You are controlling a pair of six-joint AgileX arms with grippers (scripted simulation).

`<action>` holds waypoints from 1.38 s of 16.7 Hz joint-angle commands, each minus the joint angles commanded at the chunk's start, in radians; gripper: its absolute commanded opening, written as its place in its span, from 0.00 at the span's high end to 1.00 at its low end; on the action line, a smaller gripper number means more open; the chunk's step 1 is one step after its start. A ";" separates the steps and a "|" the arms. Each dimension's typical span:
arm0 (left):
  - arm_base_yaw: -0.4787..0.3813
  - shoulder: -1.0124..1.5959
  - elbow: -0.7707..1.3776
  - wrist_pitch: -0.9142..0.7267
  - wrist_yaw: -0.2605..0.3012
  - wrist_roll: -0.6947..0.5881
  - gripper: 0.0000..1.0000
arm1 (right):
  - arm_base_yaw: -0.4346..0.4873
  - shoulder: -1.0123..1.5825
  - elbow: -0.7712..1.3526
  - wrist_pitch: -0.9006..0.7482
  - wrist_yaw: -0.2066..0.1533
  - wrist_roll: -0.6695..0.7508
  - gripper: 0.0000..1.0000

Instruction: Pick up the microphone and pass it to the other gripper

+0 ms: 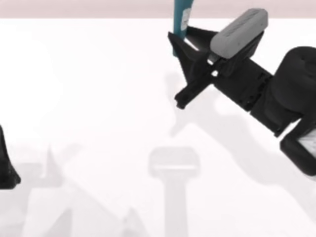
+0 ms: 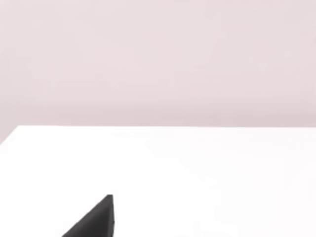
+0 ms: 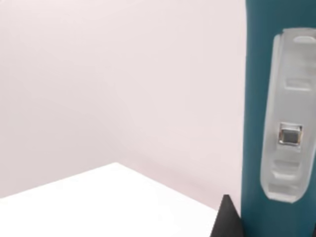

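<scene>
The right gripper (image 1: pixel 190 52), jaws closed on the microphone (image 1: pixel 181 19), holds it above the tabletop's (image 1: pixel 98 98) far edge (mid-handover); next, the left gripper (image 1: pixel 7 168), jaws unreadable, must approach.

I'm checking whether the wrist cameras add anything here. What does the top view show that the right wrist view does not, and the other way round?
Only the top view shows the right gripper whole, with its grey wrist block and black-and-white arm, closed on the teal microphone handle near the table's far edge, and the parked left arm at the left edge. Only the right wrist view shows the handle's white switch plate close up, with its small square switch. Both show the handle, the white table and the pale wall. Neither shows the mesh head.
</scene>
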State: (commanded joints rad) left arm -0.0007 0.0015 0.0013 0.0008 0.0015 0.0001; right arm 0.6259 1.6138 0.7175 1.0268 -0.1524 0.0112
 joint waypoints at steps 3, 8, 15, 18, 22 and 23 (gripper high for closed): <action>-0.024 0.065 0.050 0.030 0.057 0.006 0.00 | 0.000 0.000 0.000 0.000 0.000 0.000 1.00; -0.098 0.372 0.245 0.142 0.264 0.037 0.00 | 0.000 0.000 0.000 0.000 0.000 0.000 1.00; -0.217 0.946 0.583 0.338 0.610 0.092 0.00 | 0.000 0.000 0.000 0.000 0.000 0.000 1.00; -0.258 1.138 0.692 0.401 0.726 0.106 0.00 | 0.000 0.000 0.000 0.000 0.000 0.000 1.00; -0.288 1.260 0.766 0.444 0.805 0.113 0.00 | 0.000 0.000 0.000 0.000 0.000 0.000 1.00; -0.290 1.264 0.769 0.446 0.808 0.114 0.00 | 0.000 0.000 0.000 0.000 0.000 0.000 1.00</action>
State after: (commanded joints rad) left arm -0.2902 1.2655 0.7700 0.4465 0.8095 0.1137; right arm 0.6259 1.6138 0.7175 1.0268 -0.1524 0.0112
